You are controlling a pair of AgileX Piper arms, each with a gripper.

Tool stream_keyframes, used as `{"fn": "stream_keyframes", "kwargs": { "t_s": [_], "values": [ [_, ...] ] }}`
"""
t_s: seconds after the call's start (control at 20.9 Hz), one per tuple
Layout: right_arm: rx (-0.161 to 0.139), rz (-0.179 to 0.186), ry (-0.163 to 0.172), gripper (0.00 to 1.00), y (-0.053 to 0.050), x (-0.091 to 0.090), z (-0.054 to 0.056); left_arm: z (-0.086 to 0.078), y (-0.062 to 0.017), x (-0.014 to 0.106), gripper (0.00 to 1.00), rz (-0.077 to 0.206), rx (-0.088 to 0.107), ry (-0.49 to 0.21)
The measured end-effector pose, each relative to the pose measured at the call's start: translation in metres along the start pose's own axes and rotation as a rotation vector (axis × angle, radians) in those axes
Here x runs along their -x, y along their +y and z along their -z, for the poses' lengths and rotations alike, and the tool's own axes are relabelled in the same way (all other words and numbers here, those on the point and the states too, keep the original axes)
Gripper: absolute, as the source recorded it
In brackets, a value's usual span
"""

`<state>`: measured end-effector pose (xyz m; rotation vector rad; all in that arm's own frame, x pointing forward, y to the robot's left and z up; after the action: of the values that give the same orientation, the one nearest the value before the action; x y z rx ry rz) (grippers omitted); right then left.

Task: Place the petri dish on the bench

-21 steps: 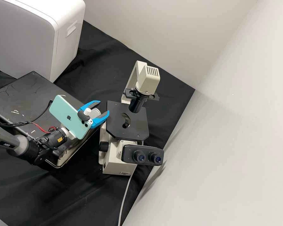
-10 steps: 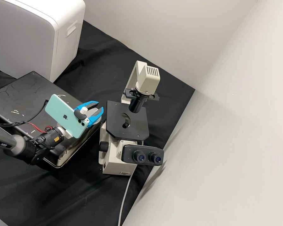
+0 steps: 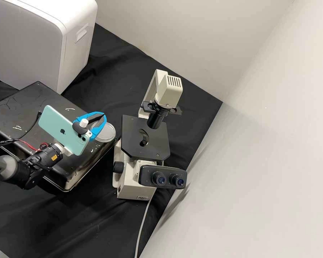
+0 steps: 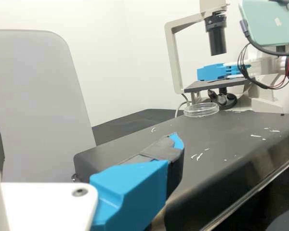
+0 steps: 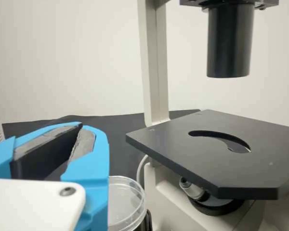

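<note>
The right gripper (image 5: 84, 130) is held just above a corner of a scuffed black case (image 3: 21, 107). Its blue fingers are closed together and nothing is gripped between them. The petri dish (image 3: 106, 132) is seen just beside and below the fingertips. It is set flat on the case top, at the corner nearest the microscope (image 3: 147, 161), and is free of the gripper. It is a shallow round dish of clear plastic with a thin upright rim, and no contents can be made out in it. The microscope's black stage (image 3: 145, 138) is raised just beyond the dish. The left gripper (image 4: 84, 135) is held at the far edge of the same case from the dish. Its fingers are spread wide and nothing is held between them. A shut white cabinet (image 3: 43, 39) is stood behind the case on the black-draped bench (image 3: 107, 71).
</note>
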<state>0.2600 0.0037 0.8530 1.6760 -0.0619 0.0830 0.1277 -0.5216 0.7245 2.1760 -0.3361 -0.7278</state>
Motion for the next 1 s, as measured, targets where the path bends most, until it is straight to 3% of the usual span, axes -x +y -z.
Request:
{"fn": "stream_keyframes", "kwargs": {
  "t_s": [0.33,0.38,0.72,1.0],
  "values": [
    [-0.003,0.01,0.023,0.0,-0.005,0.003,0.004,0.0,0.0,0.0,1.0,0.0,0.0,0.0],
    [-0.004,0.016,0.026,1.0,-0.007,0.004,0.004,0.0,0.0,0.0,1.0,0.0,0.0,0.0],
    [0.022,0.037,0.051,1.0,-0.013,0.006,0.009,0.0,0.0,0.0,1.0,0.0,0.0,0.0],
    [0.021,0.038,0.054,1.0,-0.014,0.006,0.009,-0.001,-0.0001,0.0,1.0,0.001,0.001,-0.008]
  ]
}}
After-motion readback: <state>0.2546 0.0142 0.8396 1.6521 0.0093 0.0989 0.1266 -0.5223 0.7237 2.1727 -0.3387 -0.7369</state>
